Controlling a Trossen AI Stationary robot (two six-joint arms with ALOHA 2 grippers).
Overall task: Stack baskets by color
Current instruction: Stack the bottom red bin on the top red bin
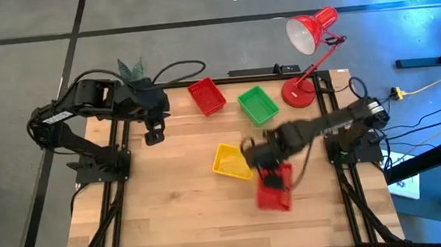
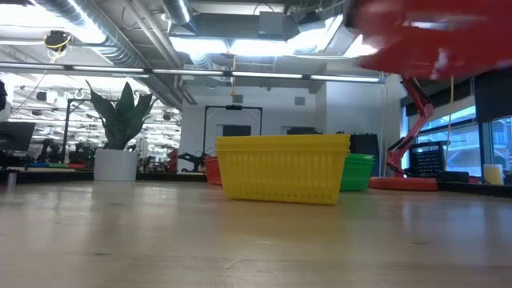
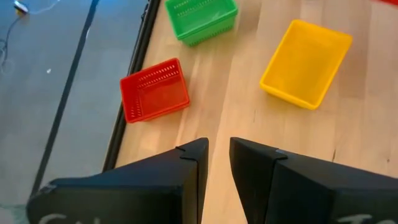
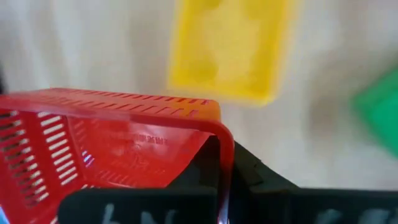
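High view shows you the worktop (image 1: pixel 173 217) with yellow basket (image 1: pixel 230 161), green basket (image 1: pixel 258 105) and red basket (image 1: pixel 206 96) apart. Your right pincer (image 1: pixel 272 179) pinches another red basket (image 1: pixel 275 193) lifted above it. Your left pincer (image 1: pixel 154 135), slightly spread, waits near the back edge.

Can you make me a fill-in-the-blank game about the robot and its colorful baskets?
1. The right gripper has its fingers shut on a ____ basket.
2. The basket between the red basket by the plant and the lamp is ____.
3. The yellow basket sits on the ____.
4. The left gripper is holding ____.

Missing words: red; green; table; nothing
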